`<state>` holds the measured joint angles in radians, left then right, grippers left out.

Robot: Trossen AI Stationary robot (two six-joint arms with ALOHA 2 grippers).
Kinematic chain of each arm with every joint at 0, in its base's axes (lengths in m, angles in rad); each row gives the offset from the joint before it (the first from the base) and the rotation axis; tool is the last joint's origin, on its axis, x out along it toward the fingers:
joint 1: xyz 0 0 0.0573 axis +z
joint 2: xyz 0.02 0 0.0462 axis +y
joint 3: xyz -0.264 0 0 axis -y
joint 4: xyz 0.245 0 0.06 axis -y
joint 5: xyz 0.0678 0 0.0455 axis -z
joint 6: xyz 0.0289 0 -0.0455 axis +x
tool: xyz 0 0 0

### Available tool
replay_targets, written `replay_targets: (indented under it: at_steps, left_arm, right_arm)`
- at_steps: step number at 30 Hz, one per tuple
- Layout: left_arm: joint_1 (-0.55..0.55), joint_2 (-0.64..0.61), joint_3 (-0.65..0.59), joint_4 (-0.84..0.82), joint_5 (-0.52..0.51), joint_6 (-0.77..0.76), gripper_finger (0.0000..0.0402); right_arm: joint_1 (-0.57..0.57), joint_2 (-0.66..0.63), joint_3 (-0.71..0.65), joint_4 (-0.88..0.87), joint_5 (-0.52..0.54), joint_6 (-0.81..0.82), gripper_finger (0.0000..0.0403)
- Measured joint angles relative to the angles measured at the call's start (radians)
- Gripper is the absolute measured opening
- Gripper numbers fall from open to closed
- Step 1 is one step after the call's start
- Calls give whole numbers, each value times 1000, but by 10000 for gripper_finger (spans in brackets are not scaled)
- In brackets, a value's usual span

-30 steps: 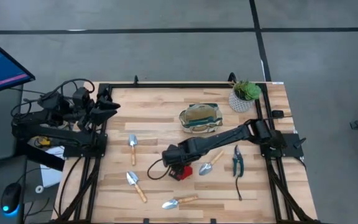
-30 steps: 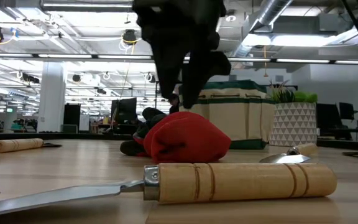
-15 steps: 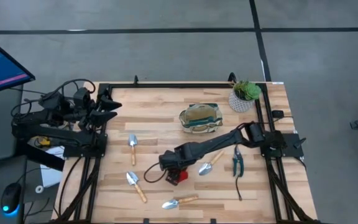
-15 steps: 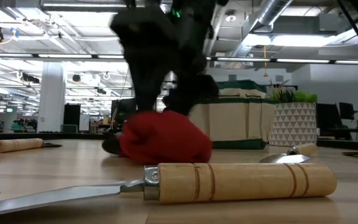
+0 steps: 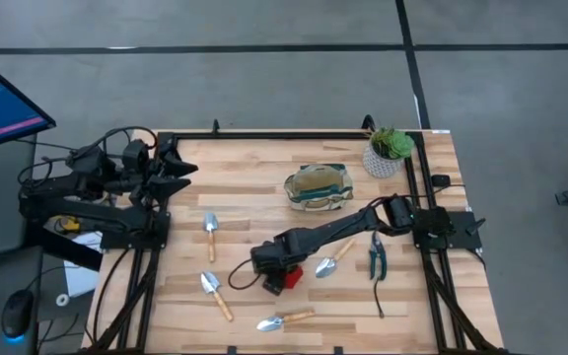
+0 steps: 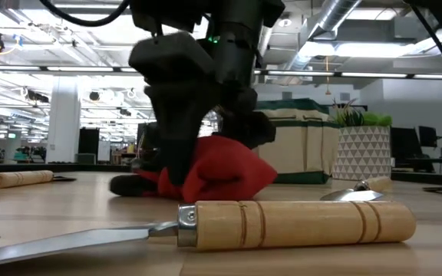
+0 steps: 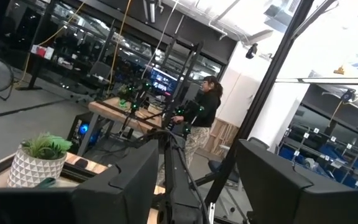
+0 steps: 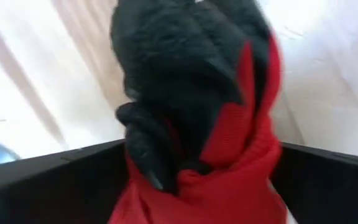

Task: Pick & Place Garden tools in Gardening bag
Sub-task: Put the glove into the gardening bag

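- Your red-and-black glove (image 5: 286, 277) lies bunched on the table (image 5: 254, 187) toward the front, between the bag and the front edge; the low view shows it resting on the wood (image 6: 221, 170).
- Your right gripper (image 5: 269, 260) is down on the glove, its fingers set on either side of the red cuff and touching the fabric; the right wrist view shows the glove (image 8: 197, 118) filling the gap between the two dark fingers, not yet pinched, still on the table.
- The gardening bag (image 5: 318, 186) stands upright behind the glove, mouth up, apart from it.
- One trowel (image 5: 332, 260) lies just right of the glove; the pruning shears (image 5: 376, 254) lie farther right, near the right arm's base.
- Three more trowels sit apart: one at the front edge (image 5: 284, 319), one front-left (image 5: 215, 294), one left of centre (image 5: 210, 235).
- The potted plant (image 5: 387, 152) stands at the far right corner.
- Your left gripper (image 5: 171, 164) waits raised at the far left corner, away from everything, fingers spread apart, as the left wrist view shows.
- A person (image 7: 202, 115) stands in the room beyond.
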<state>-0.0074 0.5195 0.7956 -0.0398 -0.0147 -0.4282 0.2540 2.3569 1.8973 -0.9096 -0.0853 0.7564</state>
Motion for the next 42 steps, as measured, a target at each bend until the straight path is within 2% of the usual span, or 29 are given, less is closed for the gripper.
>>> replay_targets:
  at_steps: [3, 8, 9, 16, 18, 24, 27, 30, 35, 42]
  left_arm:
    - [0, -1, 0, -34, 0, 0, 187]
    - [0, -2, -7, -57, 1, 2, 132]
    - [0, -4, -10, -58, 1, 2, 118]
    - [0, -31, -49, -59, 16, 4, 18]
    - [0, -46, -71, -62, 16, 6, 6]
    - [0, -135, -176, -59, 12, 33, 1]
    - [0, -200, -242, -59, 11, 47, 1]
    - [0, -263, -304, -55, -10, 49, 1]
    - [0, -330, -387, -43, -58, 48, 1]
    - [0, -351, -458, -36, -64, 49, 1]
  right_arm:
    - [2, -4, -3, -28, 33, 1, 244]
    - [-8, -26, -6, -84, 33, -92, 78]
    - [-11, -35, -7, -94, 32, -121, 67]
    - [-70, -203, -6, -209, 40, -283, 70]
    - [-94, -269, -7, -218, 72, -314, 70]
    - [-172, -502, -5, -236, 253, -425, 70]
    - [-232, -582, -5, -236, 299, -511, 70]
    - [-304, -625, -5, -242, 300, -612, 70]
    - [-405, -629, -5, -270, 295, -826, 70]
    - [-469, -616, -62, -308, 260, -1027, 70]
